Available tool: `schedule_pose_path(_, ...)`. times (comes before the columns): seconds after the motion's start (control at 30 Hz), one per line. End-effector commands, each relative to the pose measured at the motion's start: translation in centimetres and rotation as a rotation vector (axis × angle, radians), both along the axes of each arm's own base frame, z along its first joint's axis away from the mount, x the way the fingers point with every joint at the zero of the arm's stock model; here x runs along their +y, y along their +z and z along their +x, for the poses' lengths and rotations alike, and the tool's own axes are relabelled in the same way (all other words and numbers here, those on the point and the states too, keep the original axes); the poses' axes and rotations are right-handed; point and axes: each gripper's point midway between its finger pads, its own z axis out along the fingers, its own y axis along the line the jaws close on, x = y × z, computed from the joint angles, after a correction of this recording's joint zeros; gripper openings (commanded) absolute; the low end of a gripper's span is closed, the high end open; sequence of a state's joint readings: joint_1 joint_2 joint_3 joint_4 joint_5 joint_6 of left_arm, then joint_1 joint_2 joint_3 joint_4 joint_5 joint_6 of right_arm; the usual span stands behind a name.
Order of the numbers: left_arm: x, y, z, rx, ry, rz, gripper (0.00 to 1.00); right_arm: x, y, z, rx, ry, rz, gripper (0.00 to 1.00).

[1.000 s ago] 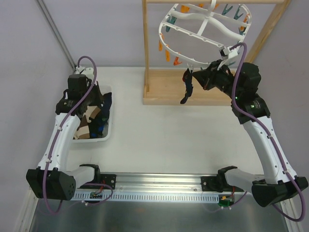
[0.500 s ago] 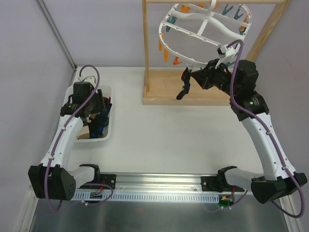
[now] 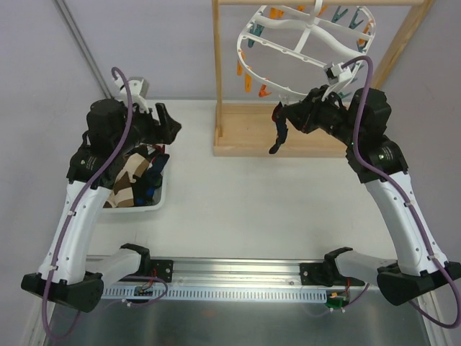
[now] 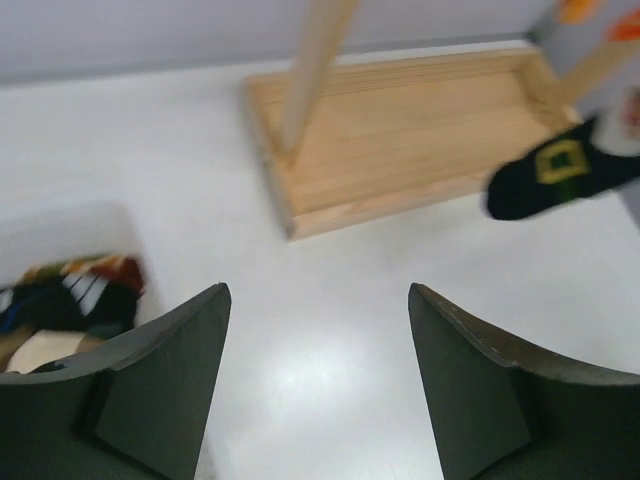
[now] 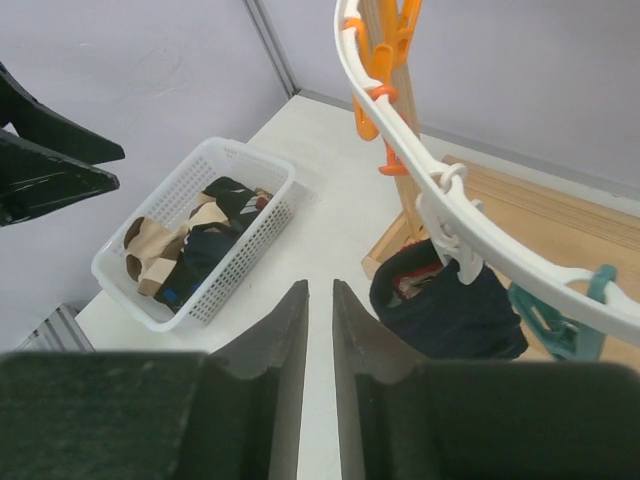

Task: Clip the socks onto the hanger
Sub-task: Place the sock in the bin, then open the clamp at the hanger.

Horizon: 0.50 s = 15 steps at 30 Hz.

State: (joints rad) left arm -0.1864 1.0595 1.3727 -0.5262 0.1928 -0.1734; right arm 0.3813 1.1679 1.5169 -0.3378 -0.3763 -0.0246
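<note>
The white hanger [image 3: 288,49] hangs from the wooden stand, ringed with orange and teal pegs. One dark sock [image 3: 279,131] dangles from a white peg on its lower rim; it also shows as the sock [image 5: 450,310] under the hanger rim [image 5: 530,270], and as the sock [image 4: 560,175] with a green mark. My right gripper [image 3: 292,115] sits just right of that sock, and the gripper [image 5: 320,285] has its jaws a narrow gap apart with nothing between them. More socks [image 3: 133,180] lie in the basket. My left gripper [image 3: 169,122] is raised above the basket, and the gripper [image 4: 318,290] is wide open and empty.
A white mesh basket [image 3: 164,189] stands at the left of the table, seen also as the basket [image 5: 250,255]. The light wooden stand's base [image 3: 245,137] and uprights sit at the back centre, its base [image 4: 400,140] ahead of the left gripper. A wall post runs along the back left.
My left arm has lifted out of the basket, swung right and opened, holding nothing. My right gripper's jaws have parted slightly; the sock stays hanging from its peg.
</note>
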Motion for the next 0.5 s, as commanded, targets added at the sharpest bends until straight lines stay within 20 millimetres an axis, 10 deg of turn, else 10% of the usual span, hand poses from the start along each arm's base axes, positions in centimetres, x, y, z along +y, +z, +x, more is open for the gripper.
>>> schedule_pose_path(0.0, -8.0, 2.9, -1.1, -0.059, -0.28, -0.018, 0.72, 0.6, 2.0, -1.0, -0.015, 0.005, 0.054, 0.19)
schedule_pose_path(0.47, -20.3, 8.5, 4.8, -0.436, -0.654, -0.294, 0.72, 0.9, -1.4, 2.5, 0.048, -0.179, 0.055, 0.26)
